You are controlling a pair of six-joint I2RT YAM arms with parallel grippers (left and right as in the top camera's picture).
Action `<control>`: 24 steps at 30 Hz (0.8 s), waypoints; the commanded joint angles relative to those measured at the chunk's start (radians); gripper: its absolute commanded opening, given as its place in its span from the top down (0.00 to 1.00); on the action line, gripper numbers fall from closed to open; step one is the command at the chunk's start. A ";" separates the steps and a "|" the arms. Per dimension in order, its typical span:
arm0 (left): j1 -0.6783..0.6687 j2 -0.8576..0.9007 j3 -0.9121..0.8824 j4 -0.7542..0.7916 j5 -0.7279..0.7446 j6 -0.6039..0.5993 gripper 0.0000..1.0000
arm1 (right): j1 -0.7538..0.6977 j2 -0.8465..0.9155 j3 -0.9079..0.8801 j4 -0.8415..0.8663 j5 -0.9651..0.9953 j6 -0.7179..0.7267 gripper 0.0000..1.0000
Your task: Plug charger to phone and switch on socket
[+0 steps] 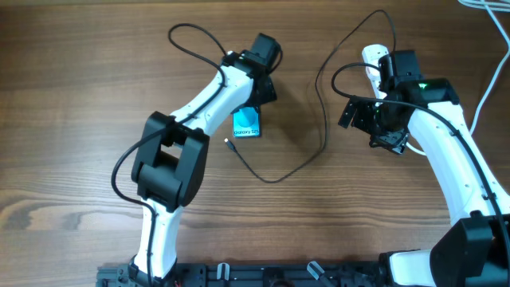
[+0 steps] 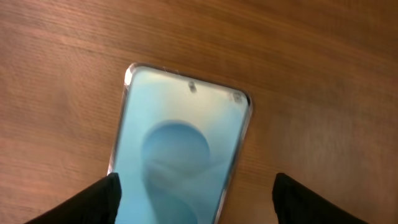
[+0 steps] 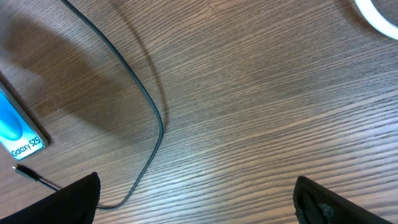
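Observation:
The phone (image 1: 247, 123) lies flat on the wood table, teal screen up, with its white text strip toward the near side. My left gripper (image 1: 263, 92) hovers over its far end; in the left wrist view the phone (image 2: 180, 143) sits between the spread fingers (image 2: 93, 202), the right one clear of its edge. This gripper (image 2: 196, 199) is open. The charger (image 1: 322, 119) is a thin black cable curving down to its connector tip (image 1: 229, 144), just near-left of the phone. The white socket (image 1: 373, 64) is mostly hidden behind my right arm. My right gripper (image 1: 368, 127) is open over bare wood.
White cords (image 1: 486, 88) run along the far right edge. A black rail (image 1: 263, 275) lines the near edge. The right wrist view shows the charger (image 3: 146, 99), its tip (image 3: 28, 174), the phone's corner (image 3: 15, 134) and a white rounded edge (image 3: 379, 12).

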 commanded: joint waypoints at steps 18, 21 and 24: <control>0.011 0.099 0.006 -0.089 0.055 0.142 0.17 | 0.005 -0.003 0.001 0.010 0.010 0.004 0.00; -0.002 0.099 0.005 -0.121 0.056 0.151 0.17 | 0.005 -0.003 0.001 0.010 0.010 0.005 0.01; -0.023 0.099 0.005 -0.131 0.063 0.183 0.18 | 0.005 -0.003 0.001 0.010 0.003 0.005 0.00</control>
